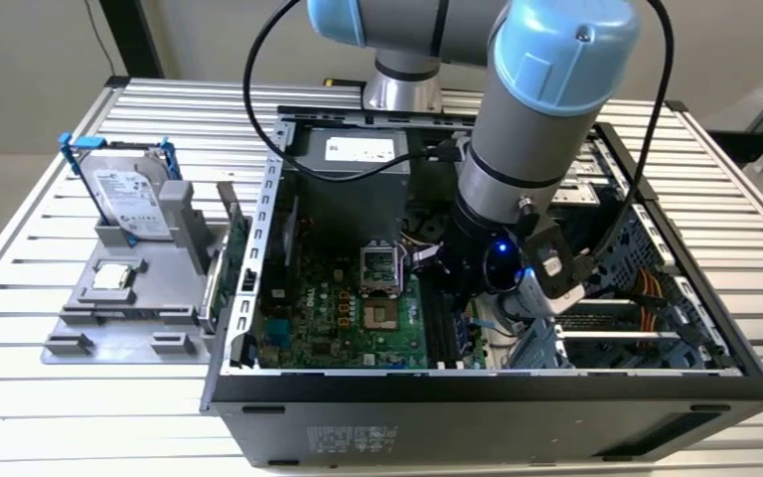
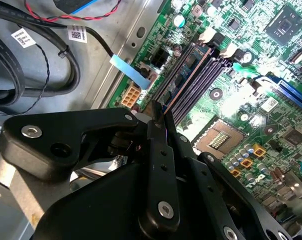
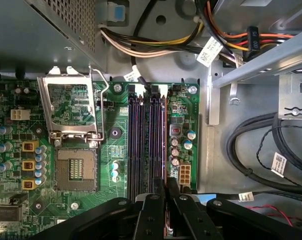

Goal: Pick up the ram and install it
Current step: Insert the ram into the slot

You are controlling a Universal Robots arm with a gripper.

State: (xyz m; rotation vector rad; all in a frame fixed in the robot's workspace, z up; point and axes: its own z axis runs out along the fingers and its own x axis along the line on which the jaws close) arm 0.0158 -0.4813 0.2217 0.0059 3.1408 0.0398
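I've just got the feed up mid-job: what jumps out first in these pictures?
The blue-jointed arm reaching down into the open computer case dominates the exterior view. In both wrist views its hand sits low over the purple memory slots on the green motherboard, its fingers pressed close around a thin edge, probably the ram. On the exterior view's left, a hard drive in a blue frame stands in a grey holder.

We note matt black plastic on the end effector [image 2: 160, 120], with bright metal screw heads. Motherboard [image 3: 116, 150]: glossy green laminate. Case [image 1: 488, 397]: dull grey sheet metal. Surface [image 1: 37, 397], lower left of exterior view: ribbed brushed aluminium.
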